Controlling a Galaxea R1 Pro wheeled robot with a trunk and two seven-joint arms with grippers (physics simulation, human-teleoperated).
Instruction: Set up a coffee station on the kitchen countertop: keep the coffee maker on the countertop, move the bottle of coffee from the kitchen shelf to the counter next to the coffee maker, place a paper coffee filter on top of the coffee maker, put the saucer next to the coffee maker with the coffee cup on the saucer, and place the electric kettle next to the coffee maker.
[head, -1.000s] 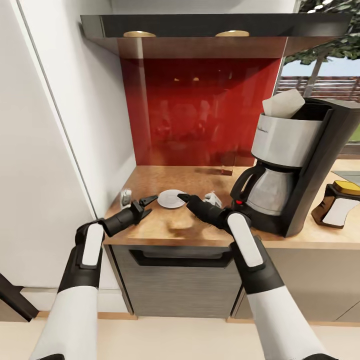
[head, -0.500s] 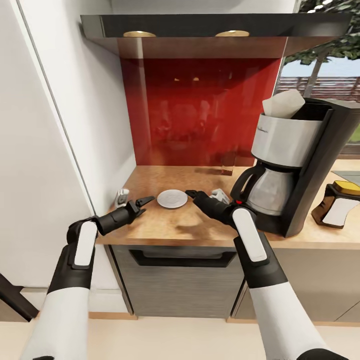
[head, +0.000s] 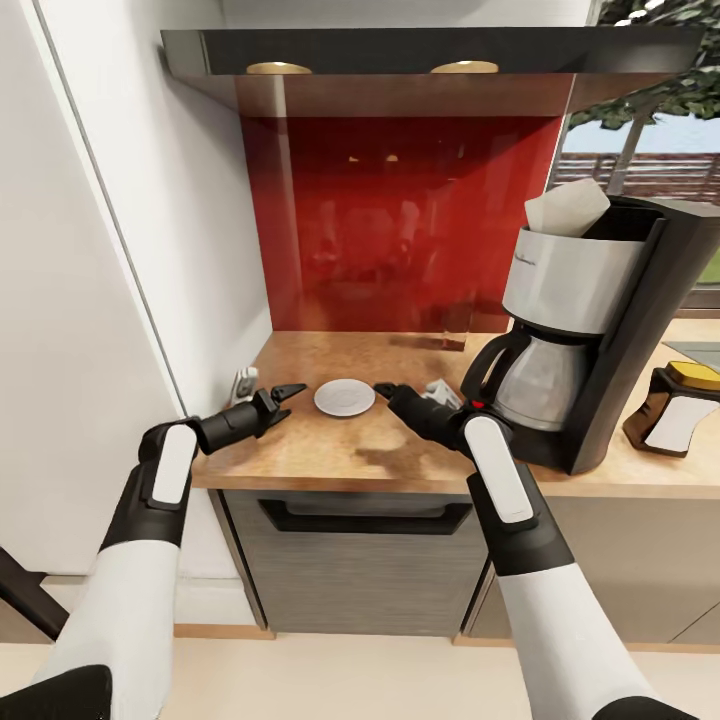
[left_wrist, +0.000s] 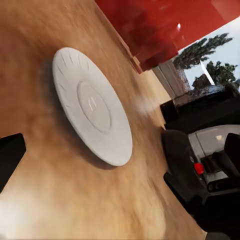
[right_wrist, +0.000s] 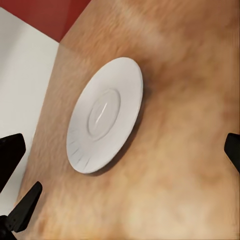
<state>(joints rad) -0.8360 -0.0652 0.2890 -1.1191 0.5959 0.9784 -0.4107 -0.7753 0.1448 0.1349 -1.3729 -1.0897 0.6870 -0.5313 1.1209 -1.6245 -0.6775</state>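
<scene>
Head view high, facing down over countertop, both wrist views close, sharing saucer.

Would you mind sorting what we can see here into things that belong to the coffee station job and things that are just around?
Part of the job:
- coffee maker
- paper coffee filter on top of it
- saucer, empty
- bottle of coffee, upright
- kitchen countertop
- kitchen shelf

Just around:
- red backsplash
- white wall panel
- grey drawer front
</scene>
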